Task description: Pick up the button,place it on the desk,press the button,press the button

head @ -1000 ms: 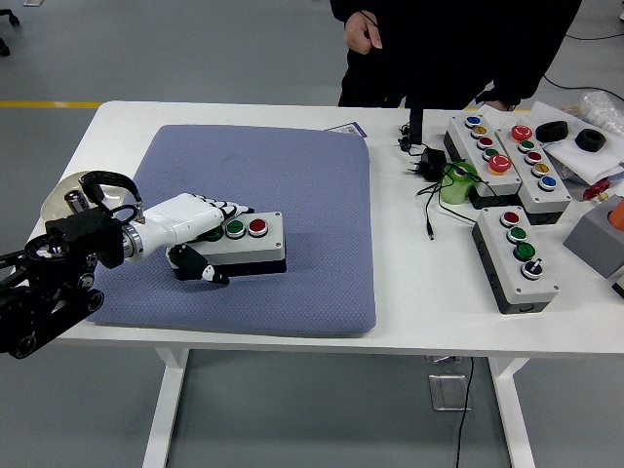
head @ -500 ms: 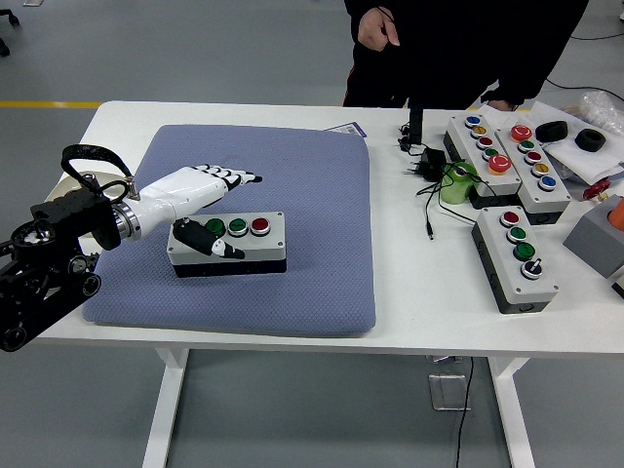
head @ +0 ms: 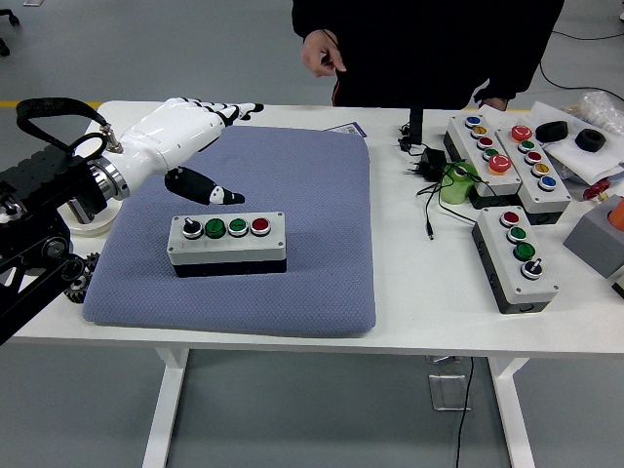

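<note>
Hovering above the blue mat (head: pixel 292 195), the left hand (head: pixel 190 136) is white w/ black fingertips, fingers loosely extended, thumb (head: pixel 207 188) hanging down, holding nothing. The button box (head: pixel 226 244) sits flat on the mat, below and a bit to the right of the hand, clear of it; no contact. Its long axis runs left-right across the view, w/ a black knob at the left end, then two green buttons (head: pixel 226 228), then a red button (head: pixel 259 226) at the right end. Thumb tip is nearest the second green, so a press looks like mostly a straight drop. Right arm isn't visible, so left is the only candidate. No true containers; several other button boxes (head: pixel 517 255) plus cables lie well apart on the desk (head: pixel 419 292) to the right. A person (head: pixel 429 49) stands at the far side, hands off the desk.
</note>
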